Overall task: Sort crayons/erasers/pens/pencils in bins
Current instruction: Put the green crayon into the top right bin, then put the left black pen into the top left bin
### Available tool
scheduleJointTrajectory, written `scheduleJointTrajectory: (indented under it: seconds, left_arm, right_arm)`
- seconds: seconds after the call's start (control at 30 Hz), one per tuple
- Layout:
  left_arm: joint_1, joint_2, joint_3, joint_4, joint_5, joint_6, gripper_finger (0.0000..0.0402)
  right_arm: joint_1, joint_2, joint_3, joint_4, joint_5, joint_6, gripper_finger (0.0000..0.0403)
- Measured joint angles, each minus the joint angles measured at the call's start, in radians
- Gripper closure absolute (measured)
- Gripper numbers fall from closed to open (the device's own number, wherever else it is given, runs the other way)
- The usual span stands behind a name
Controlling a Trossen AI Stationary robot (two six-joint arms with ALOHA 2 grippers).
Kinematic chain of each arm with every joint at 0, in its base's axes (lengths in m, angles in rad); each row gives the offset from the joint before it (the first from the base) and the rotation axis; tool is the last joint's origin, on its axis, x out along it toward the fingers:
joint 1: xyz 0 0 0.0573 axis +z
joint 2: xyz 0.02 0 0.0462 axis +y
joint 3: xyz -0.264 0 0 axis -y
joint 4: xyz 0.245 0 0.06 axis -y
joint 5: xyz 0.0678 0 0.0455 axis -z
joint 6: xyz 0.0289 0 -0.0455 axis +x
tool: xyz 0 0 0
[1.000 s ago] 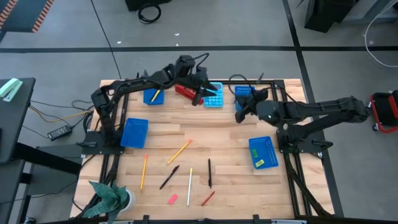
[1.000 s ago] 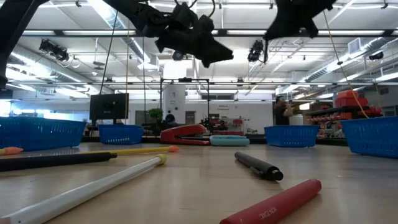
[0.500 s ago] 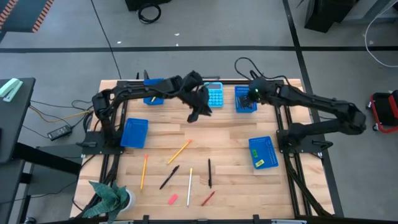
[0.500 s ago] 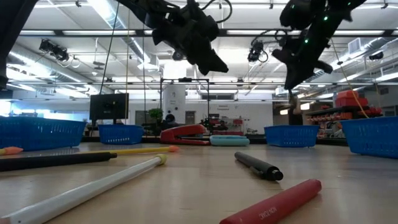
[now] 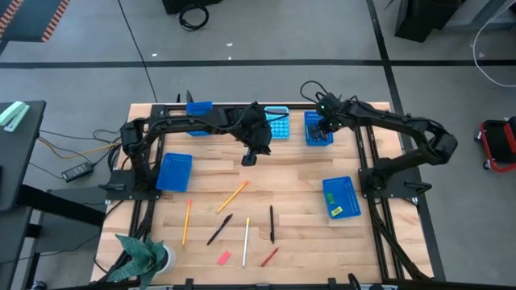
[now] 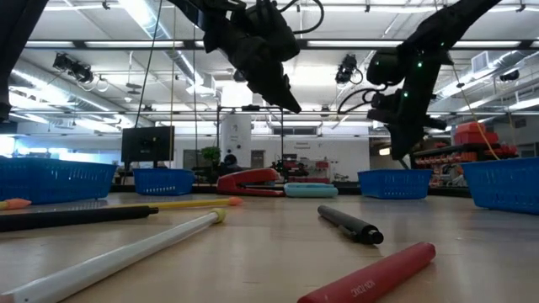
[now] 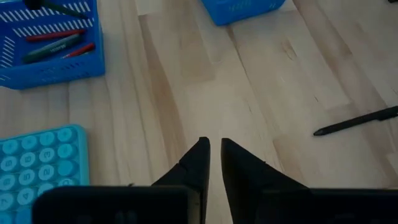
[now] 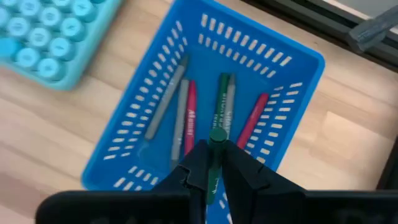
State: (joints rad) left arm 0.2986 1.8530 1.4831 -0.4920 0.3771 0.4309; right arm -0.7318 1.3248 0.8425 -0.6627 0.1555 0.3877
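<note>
My right gripper (image 5: 322, 133) hangs over the far right bin (image 8: 292, 68), shut on a green crayon (image 8: 216, 140). Several grey, red and green crayons (image 8: 186, 115) lie in that bin. My left gripper (image 7: 214, 144) slants down over bare table near the calculator (image 5: 278, 122), its fingers shut to a thin slit with nothing between them. On the near half of the table lie orange pencils (image 5: 234, 195), a white pencil (image 5: 246, 229), two pens (image 5: 219, 229), a red crayon (image 5: 269, 256) and a pink eraser (image 5: 224, 258). Yellow and green erasers lie in the right bin (image 5: 340, 197). My right gripper pinches the green crayon between its two fingers. The crayon lies along the fingers, and its free end (image 8: 216, 135) sticks out past the tips. The fingers slant down from above. The crayon is lifted clear, over the bin's inside.
Two more blue bins stand at the left (image 5: 175, 171) and far left (image 5: 199, 107). A red stapler (image 6: 250, 179) lies by the calculator. A potted plant (image 5: 145, 256) stands at the near left corner. The table's middle is bare wood.
My right gripper has sunk over the far right bin, tipping steeper downward. My left gripper has moved from above the calculator toward the near edge and tipped downward.
</note>
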Motion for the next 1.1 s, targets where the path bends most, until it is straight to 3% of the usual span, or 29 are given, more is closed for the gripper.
scheduleJointTrajectory:
  seconds: [0.3,0.77,0.97,1.1]
  left_arm:
    - [0.010,0.000,-0.023,0.015,0.005,-0.063,0.0362]
    - [0.041,0.002,-0.111,0.000,0.000,-0.212,0.0378]
    - [0.040,0.002,-0.118,-0.147,-0.044,-0.176,0.0387]
    - [0.053,0.002,-0.118,-0.215,-0.063,-0.203,0.0388]
  right_arm:
    - [-0.013,0.023,0.000,0.065,0.000,-0.010,0.0353]
    - [0.000,0.018,0.000,0.086,0.000,-0.013,0.0290]
    - [0.064,-0.044,0.000,0.087,0.000,-0.022,0.0285]
    - [0.181,-0.108,0.000,0.147,0.001,0.039,0.0285]
